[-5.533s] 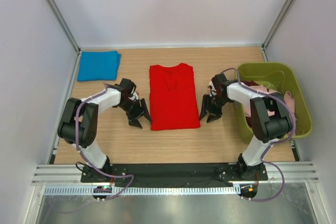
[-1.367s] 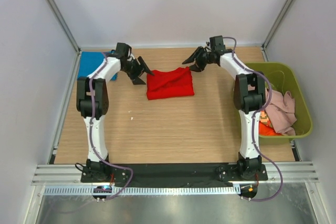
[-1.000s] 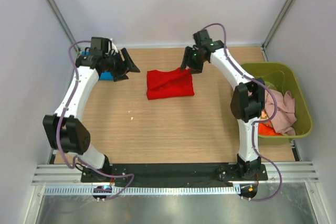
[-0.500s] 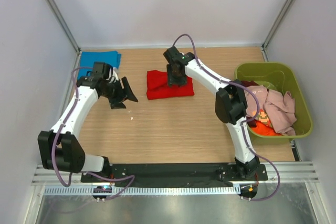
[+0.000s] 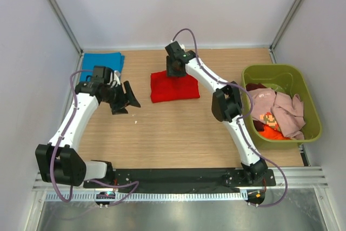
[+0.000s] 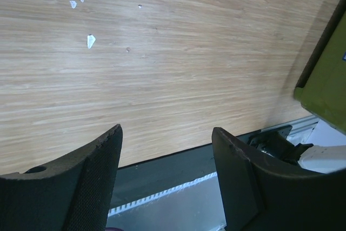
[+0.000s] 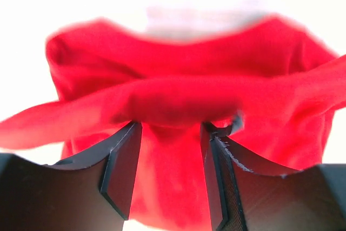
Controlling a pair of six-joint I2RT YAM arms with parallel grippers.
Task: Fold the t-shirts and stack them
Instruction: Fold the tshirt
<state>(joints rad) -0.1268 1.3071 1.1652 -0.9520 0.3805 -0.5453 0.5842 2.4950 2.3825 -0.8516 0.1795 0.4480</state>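
**At table centre, toward 12 o'clock: red shirt folded, right gripper on its far edge**

The red shirt lies as a compact folded rectangle on the table. The blue shirt lies folded at 10 o'clock, and the bin of unfolded shirts sits at 3 o'clock.

The right gripper is at the red shirt's 12 o'clock edge. Its jaws stand apart at a fold of red cloth, and I cannot tell whether they pinch it.

The left gripper hangs at the shirt's 9 o'clock, fingers spread and empty over bare wood.

The shirt looks light, limp and grippy rather than slippery. A one-point lift would probably let the layers sag open. Taking every layer at one edge, with support on the opposite side, looks like the better hold.
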